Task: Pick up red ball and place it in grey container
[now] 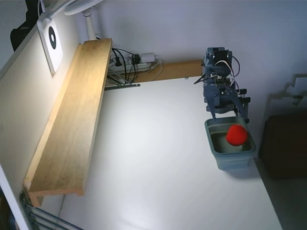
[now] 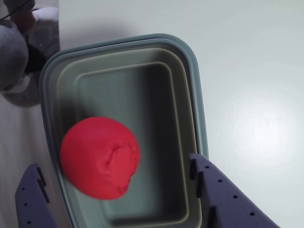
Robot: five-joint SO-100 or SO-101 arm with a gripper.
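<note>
The red ball (image 1: 236, 135) (image 2: 99, 156) is within the outline of the grey container (image 1: 230, 160) (image 2: 190, 61), about level with its rim in the fixed view. Whether it touches the bottom I cannot tell. My gripper (image 1: 229, 116) (image 2: 115, 164) hangs directly above the container and is open. In the wrist view its two purple fingers (image 2: 218, 194) stand on either side of the ball, with a gap between each finger and the ball. The container sits at the right side of the white table (image 1: 158, 158).
A long wooden shelf (image 1: 72, 120) runs along the left side of the table. Cables and a power strip (image 1: 134, 62) lie at the back. The table's right edge (image 1: 264, 182) passes just beside the container, with a dark object (image 1: 285, 143) beyond it.
</note>
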